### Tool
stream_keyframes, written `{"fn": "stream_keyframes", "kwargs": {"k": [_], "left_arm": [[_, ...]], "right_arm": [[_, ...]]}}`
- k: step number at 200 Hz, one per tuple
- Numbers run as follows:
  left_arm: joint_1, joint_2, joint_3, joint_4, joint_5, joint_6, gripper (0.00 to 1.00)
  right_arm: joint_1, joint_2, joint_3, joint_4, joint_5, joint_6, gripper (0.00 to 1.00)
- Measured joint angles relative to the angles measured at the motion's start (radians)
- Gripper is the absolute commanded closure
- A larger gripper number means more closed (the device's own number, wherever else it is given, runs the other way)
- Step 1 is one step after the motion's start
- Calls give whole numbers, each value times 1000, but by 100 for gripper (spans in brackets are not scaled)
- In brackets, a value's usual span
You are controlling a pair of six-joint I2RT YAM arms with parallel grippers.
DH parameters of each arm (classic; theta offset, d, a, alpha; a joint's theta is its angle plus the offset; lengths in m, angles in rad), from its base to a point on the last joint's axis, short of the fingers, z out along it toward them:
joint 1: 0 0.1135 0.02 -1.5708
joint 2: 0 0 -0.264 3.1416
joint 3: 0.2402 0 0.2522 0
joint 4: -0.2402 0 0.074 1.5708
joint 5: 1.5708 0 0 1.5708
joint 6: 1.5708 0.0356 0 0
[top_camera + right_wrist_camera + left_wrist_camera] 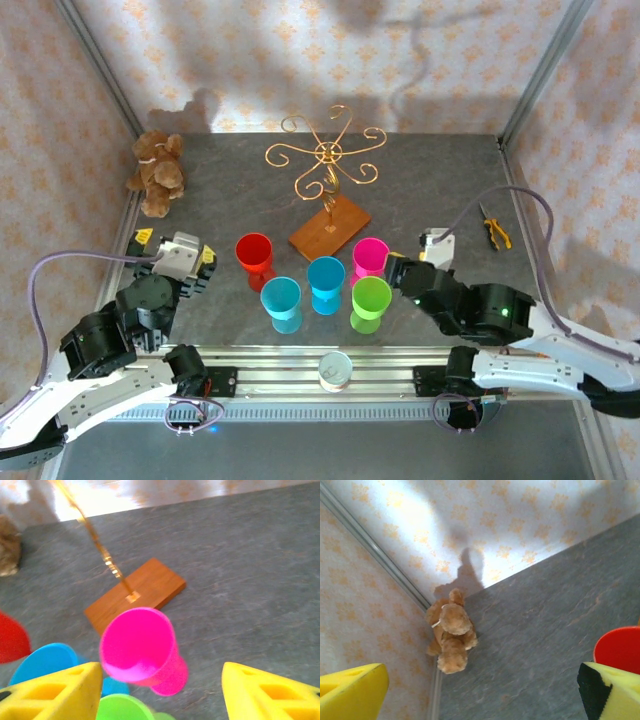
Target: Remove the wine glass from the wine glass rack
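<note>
Grey bench [220,190]: my right gripper [160,680] spread, pink wine glass [139,645] just ahead, wine glass rack [150,587] behind it; left gripper [482,690] spread too.

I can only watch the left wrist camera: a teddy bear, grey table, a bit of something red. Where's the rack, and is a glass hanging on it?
Observer: The top camera shows the wine glass rack standing mid-table; its gold arms look bare.
Visitor: So what's my red thing?
Observer: A red glass, standing upright in front of the rack beside two blue glasses, a pink glass and a green glass.
Visitor: And the other arm?
Observer: The right gripper is open, with the pink glass just ahead of its fingers.
</note>
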Motion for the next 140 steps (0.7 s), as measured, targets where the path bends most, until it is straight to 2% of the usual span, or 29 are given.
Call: {"fn": "stream_keyframes", "kwargs": {"k": [16, 34, 92, 108, 132, 140], "left_arm": [[9, 8, -14, 21, 8, -43, 0], [63, 39, -16, 29, 31, -95, 0], [443, 95, -35, 80, 288, -224, 1], [548, 131, -51, 108, 373, -261, 1], [639, 180, -88, 153, 460, -300, 1], [661, 191, -96, 163, 476, -311, 1]], "right_arm": [[-117, -23, -24, 4, -34, -30, 33], [-212, -23, -33, 6, -66, -64, 33], [-483, 11, -94, 90, -184, -191, 28], [-554, 29, -124, 138, -213, -227, 22], [-632, 42, -162, 191, -228, -280, 18], [-675, 45, -172, 216, -246, -294, 14]]}}
